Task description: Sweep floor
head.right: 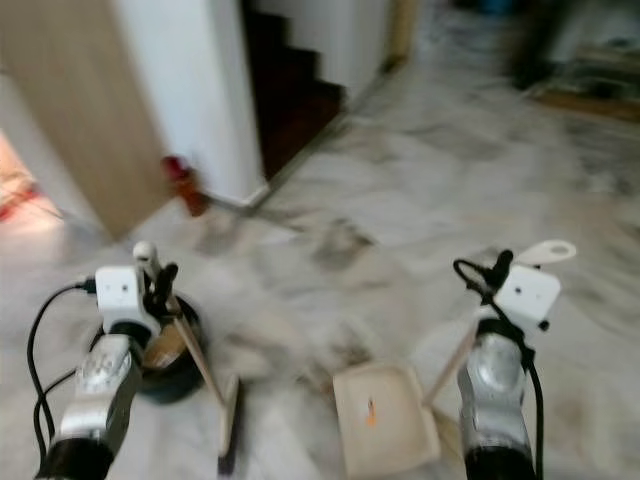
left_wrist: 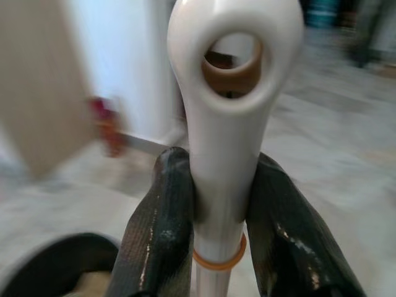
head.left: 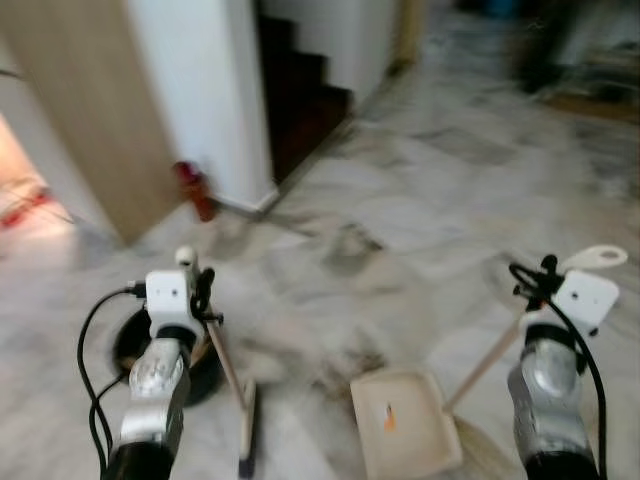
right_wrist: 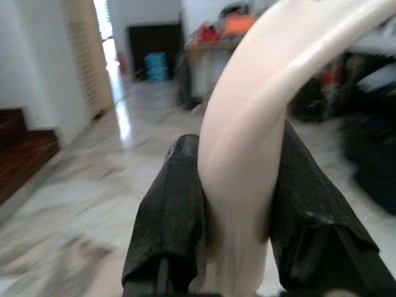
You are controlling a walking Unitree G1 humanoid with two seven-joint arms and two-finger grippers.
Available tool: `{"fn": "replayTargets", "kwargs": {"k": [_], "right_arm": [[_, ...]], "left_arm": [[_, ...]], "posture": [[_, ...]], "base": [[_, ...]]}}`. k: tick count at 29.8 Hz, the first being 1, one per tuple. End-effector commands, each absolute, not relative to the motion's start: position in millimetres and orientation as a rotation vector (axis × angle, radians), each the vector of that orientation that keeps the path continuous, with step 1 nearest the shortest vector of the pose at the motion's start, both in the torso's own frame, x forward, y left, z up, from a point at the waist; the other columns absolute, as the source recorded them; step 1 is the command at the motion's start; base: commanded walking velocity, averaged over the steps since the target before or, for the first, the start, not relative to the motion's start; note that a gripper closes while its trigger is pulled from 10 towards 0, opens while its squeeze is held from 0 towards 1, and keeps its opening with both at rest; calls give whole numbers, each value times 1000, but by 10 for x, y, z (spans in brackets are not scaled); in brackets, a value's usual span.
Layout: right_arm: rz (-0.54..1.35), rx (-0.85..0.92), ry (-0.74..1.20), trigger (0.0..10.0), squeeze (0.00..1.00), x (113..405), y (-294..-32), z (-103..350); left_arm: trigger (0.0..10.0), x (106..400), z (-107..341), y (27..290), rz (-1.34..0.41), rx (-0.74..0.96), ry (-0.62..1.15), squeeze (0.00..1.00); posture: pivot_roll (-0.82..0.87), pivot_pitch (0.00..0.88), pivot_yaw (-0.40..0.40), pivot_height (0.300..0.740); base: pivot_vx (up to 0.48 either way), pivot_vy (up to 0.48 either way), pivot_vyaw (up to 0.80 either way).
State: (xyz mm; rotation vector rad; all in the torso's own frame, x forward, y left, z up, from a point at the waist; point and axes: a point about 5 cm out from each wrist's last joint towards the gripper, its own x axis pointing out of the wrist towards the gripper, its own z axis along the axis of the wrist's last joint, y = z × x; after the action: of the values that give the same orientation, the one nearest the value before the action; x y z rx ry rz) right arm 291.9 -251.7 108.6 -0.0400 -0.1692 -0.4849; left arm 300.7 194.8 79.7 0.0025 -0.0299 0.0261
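The left tool (left_wrist: 219, 223) is clenched on the broom (head.left: 243, 415), its head on the floor (head.left: 420, 200), ready to push. The right tool (right_wrist: 238, 216) grips the dustpan (head.left: 405, 425), set flat to catch debris (blurred orange speck inside).

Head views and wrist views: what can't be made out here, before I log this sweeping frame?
- Orange speck on the dustpan: too small and blurred to identify, left eye view.
- Dark round object on the floor: partly behind the left gripper arm and broom handle.
- Far room clutter: motion blur.
- Right gripper: dustpan handle hides what lies beyond.
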Motion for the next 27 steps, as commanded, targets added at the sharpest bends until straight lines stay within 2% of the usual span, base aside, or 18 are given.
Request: {"fn": "replayTargets", "kwargs": {"k": [1, 7, 14, 16, 19, 27], "right_arm": [[-459, -41, -202, 10000, 0, 2946, -2469, 1169], [-437, -54, -172, 10000, 0, 2882, -2440, 1124], [-407, -80, -147, 10000, 0, 2830, -2438, 1114], [-406, -78, -143, 10000, 0, 2843, -2448, 1117], [-392, -76, -121, 10000, 0, 2879, -2407, 1103], [-395, -43, -118, 10000, 0, 2885, -2345, 1124]], "left_arm": [[10000, 3012, 901, 1977, 39, 19, -84, 0], [10000, 2855, 809, 1998, 87, -25, -71, 0], [10000, 2753, 769, 1958, 118, -86, -58, 0], [10000, 2789, 799, 1912, 89, -131, -63, 0], [10000, 2862, 925, 1812, 22, -106, -96, 0], [10000, 2793, 864, 1982, 83, -41, -76, 0]], "posture": [[-70, 0, 10, 740], [-68, 0, -24, 740], [-52, 0, -49, 740], [-46, 0, -58, 740], [-53, 0, -51, 740], [-71, 0, -26, 740]], "base": [[0, 0, -800], [0, 0, -800], [0, 0, 0], [0, 0, 0], [0, 0, 0], [33, 0, 0]]}}
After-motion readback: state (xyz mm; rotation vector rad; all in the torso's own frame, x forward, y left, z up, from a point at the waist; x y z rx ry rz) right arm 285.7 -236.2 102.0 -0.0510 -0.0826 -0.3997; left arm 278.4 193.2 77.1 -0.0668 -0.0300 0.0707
